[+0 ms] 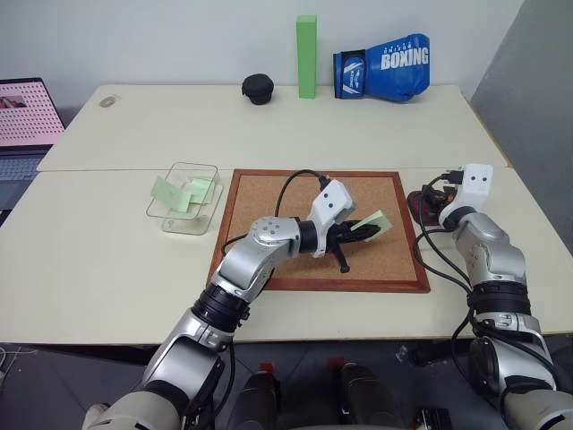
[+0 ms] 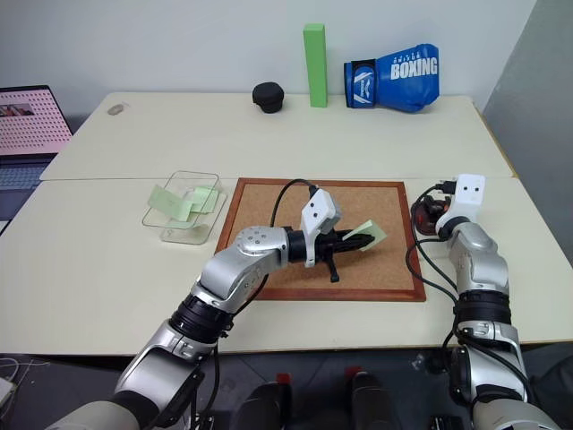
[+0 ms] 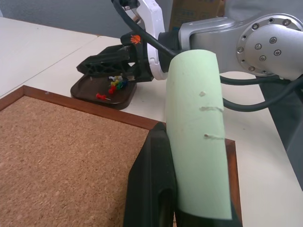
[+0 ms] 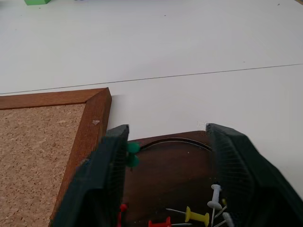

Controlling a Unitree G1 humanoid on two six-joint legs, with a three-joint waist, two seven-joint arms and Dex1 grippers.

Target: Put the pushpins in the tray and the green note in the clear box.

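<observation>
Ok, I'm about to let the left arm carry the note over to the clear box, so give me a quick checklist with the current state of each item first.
1. Green note held in the left gripper: ok, gripper shut on it, over the corkboard.
2. Note free of pins: ok, small holes show, no pin.
3. Clear box has room: ok, open top; a few green slips lie inside.
4. Path from corkboard to box: ok, just bare table between them.
5. Right gripper out of the way: ok, open over the tray, on the far side from the box.
6. Pushpins in the tray: ok; a green pin sits at the right gripper's finger, released or not cannot tell.
</observation>
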